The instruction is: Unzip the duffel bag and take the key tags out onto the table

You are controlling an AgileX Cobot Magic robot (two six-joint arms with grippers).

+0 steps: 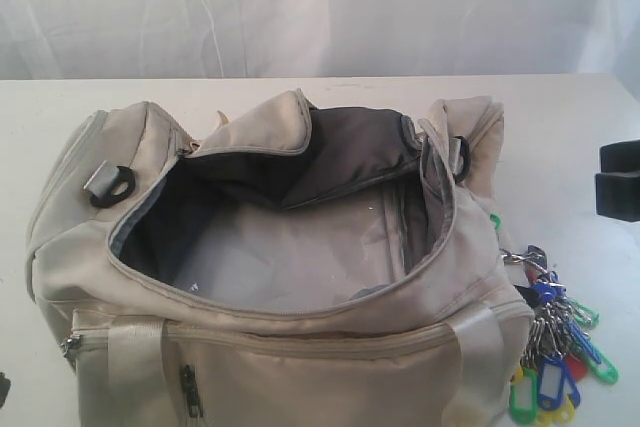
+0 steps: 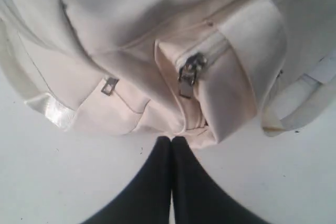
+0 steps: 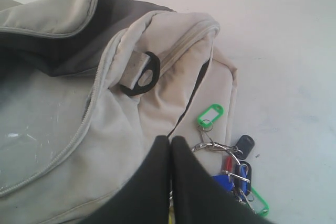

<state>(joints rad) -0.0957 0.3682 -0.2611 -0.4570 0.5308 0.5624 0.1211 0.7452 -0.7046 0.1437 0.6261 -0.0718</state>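
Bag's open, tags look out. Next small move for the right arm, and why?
Probably just back the right gripper away, shut and empty. The duffel bag gapes unzipped, its inside looks bare, and the key tags lie on the table beside its end, so nothing seems left to grasp.

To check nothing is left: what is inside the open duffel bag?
Only dark grey lining and a pale bottom panel show inside the duffel bag. The corners under the folded flap and behind the near wall are hidden. The key tags lie outside, on the table.
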